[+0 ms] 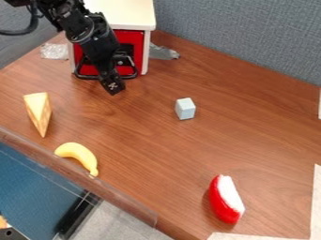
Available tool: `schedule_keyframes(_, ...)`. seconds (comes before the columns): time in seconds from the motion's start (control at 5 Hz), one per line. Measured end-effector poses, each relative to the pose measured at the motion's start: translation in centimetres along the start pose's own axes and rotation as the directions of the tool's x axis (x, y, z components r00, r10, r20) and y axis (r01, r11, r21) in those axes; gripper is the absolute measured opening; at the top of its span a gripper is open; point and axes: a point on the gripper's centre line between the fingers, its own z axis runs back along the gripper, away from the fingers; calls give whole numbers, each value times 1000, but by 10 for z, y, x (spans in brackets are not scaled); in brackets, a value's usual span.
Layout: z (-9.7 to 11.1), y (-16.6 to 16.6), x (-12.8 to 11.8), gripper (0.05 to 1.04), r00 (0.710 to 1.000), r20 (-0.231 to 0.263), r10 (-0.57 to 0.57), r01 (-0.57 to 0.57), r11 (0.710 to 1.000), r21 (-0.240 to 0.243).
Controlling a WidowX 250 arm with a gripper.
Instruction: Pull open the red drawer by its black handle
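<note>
Tabletop [141, 150], hand [113, 87] by camera-facing cabinet [133, 36]

Counting by kind, from where I am standing. Toy foods: I am tallying three, being one yellow banana [78, 155], one pale wedge [38, 111] and one red-and-white piece [226, 199]. Blocks: one light block [186, 108] is making up the full count. Small solid pieces are therefore totalling four. Furniture: I am logging one table [144, 122] and one white box with a red front [125, 13]. Apparatus: one black robot arm [81, 30] and one pincer [113, 88] are entering the tally. Wraps: I am noting one crumpled clear piece [55, 51] and one silvery grey piece [164, 52].
</note>
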Motion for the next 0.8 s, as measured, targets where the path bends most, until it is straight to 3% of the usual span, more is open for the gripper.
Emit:
schedule_keyframes(0.2,-9,2,-3,957,1000,1,23,-23,1000,11)
schedule_keyframes(0.6,-14,8,-10,362,999,6,53,-53,998,21)
schedule_keyframes(0.8,-14,8,-10,259,1000,5,28,-29,999,16)
